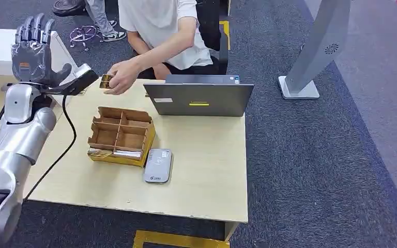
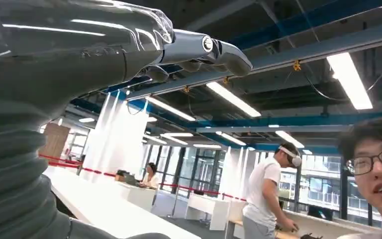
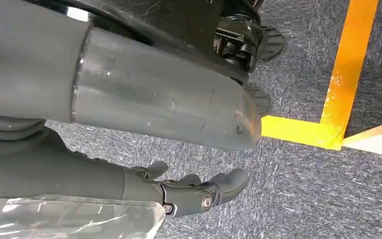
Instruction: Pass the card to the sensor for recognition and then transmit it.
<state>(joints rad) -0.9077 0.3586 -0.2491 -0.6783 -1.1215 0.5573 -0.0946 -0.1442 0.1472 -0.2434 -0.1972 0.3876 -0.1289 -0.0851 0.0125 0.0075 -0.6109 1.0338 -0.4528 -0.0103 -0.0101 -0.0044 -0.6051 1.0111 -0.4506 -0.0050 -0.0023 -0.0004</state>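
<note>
At the left of the head view, my left hand (image 1: 35, 51) stood raised above the worktop's (image 1: 207, 165) left end, its dark glossy fingers (image 1: 31, 28) upright, spread and holding nothing. Right of it, a person's hand (image 1: 120, 77) pinched the small yellowish card (image 1: 105, 81) above the far edge of the worktop, apart from my hand. Nearer me sat a brown cardboard tray (image 1: 121, 135) with square compartments, flat cards lying along its near side. Touching its right corner lay the sensor (image 1: 158, 165), a grey rounded slab. Behind stood an open grey laptop (image 1: 199, 98), matte. The worktop was pale smooth wood; dark blue-grey carpet (image 1: 315, 170) surrounded it, and a grey kiosk stand (image 1: 315, 51) rose at the right. In the right wrist view, my right hand (image 3: 199, 191) hung over carpet, fingers loosely extended, grasping nothing.
</note>
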